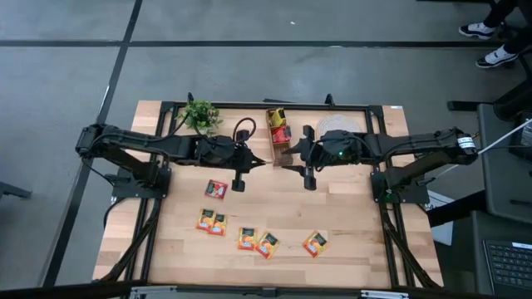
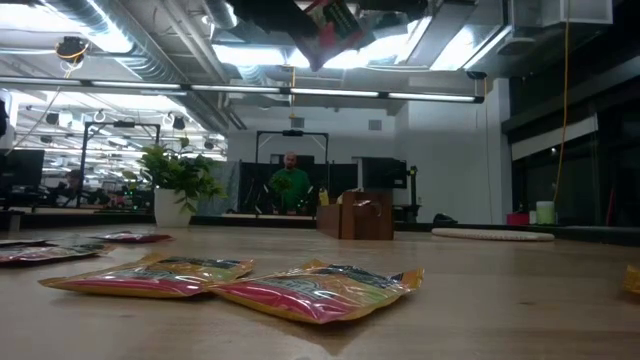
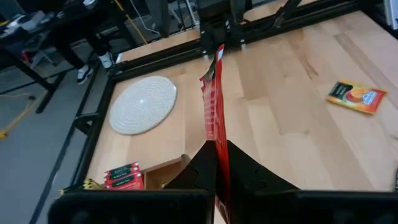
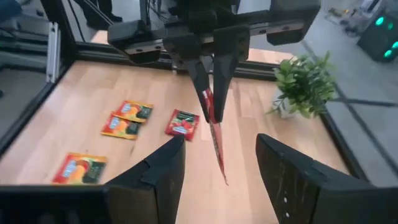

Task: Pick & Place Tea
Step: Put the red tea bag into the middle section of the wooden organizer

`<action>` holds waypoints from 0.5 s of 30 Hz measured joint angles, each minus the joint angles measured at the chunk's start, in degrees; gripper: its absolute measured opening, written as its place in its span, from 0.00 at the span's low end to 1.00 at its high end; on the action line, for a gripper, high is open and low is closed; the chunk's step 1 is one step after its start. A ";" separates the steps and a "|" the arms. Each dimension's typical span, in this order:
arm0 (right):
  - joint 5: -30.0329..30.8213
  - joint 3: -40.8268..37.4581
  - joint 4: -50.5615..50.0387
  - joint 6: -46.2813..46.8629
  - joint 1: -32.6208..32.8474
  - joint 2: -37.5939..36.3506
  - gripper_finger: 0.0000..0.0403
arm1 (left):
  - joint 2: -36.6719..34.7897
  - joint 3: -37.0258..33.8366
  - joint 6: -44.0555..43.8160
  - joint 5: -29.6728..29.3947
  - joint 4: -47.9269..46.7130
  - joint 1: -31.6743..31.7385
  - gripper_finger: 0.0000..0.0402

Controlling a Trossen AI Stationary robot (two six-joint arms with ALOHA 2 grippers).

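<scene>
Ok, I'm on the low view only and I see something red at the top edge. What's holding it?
Observer: The left gripper is shut on a red flat tea sachet and holds it edge-on above the wooden table.
Operator: Where's the right arm?
Observer: The right gripper faces the left one at mid-table, jaws open, gripping nothing.
Operator: How many are left to pick?
Observer: The high view shows six loose sachets lying flat on the near half of the table, one red and five orange.
</scene>
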 joint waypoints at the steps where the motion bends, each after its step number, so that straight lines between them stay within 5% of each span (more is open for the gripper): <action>1: 0.17 0.00 0.01 -0.83 0.00 0.00 0.49 | 0.00 0.00 0.00 -0.31 0.00 0.00 0.01; 15: 4.16 -0.02 0.41 -12.54 0.00 1.23 0.49 | 0.04 0.00 4.67 -8.39 0.03 0.00 0.01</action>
